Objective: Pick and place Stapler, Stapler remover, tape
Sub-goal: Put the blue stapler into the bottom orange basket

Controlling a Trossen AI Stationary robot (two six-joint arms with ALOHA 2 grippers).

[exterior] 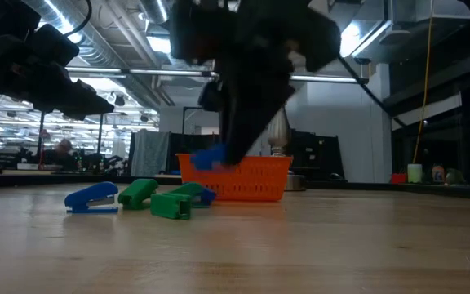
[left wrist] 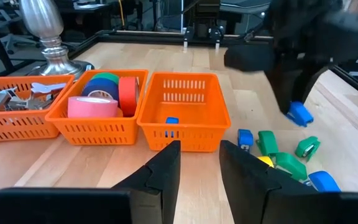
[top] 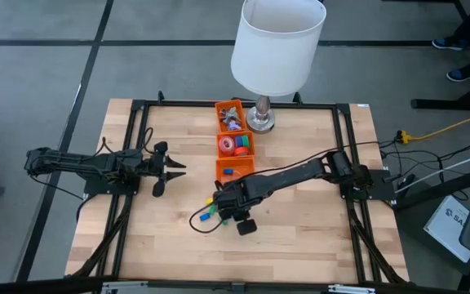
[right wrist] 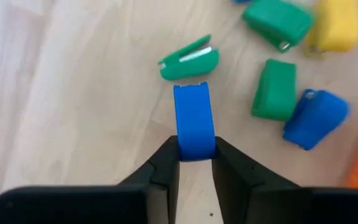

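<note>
One blue stapler (right wrist: 194,121) sits pinched in right hand (right wrist: 195,155).

**Count of items on the table**

You have 3 orange baskets (left wrist: 182,112) in a row. One holds 4 tape rolls (left wrist: 92,107) you can make out: pink, blue, green, red. Loose mini staplers (right wrist: 277,89): 3 green, 2 blue, 1 yellow. 1 lamp (top: 277,45) stands there too.

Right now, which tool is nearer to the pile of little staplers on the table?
Right. The right tool is over the pile of small staplers, shut on a blue stapler. The left tool waits apart on the pile's left, open.
</note>
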